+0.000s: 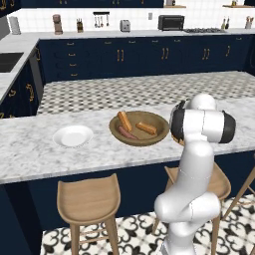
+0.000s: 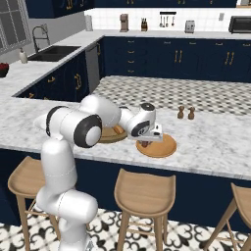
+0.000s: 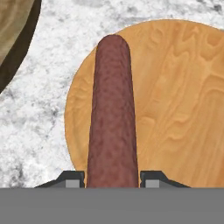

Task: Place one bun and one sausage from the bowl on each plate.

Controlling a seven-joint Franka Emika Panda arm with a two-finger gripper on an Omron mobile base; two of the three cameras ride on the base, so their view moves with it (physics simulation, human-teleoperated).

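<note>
Over the wooden plate (image 3: 175, 109), the downward-pointing hand (image 3: 112, 179) grips a sausage (image 3: 112, 113) between its fingers.

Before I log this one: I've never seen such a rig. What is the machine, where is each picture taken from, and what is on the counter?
It is a white robot arm on a driving base, in a rendered kitchen. Two pictures come from cameras on the base, behind the arm to its left and right. The third looks along the tool, which is shut on a reddish-brown sausage, above the wooden plate. On the marble counter sit a white plate, with nothing on it, and a brown wooden bowl holding two buns and another sausage. Two small dark shakers stand farther back.
</note>
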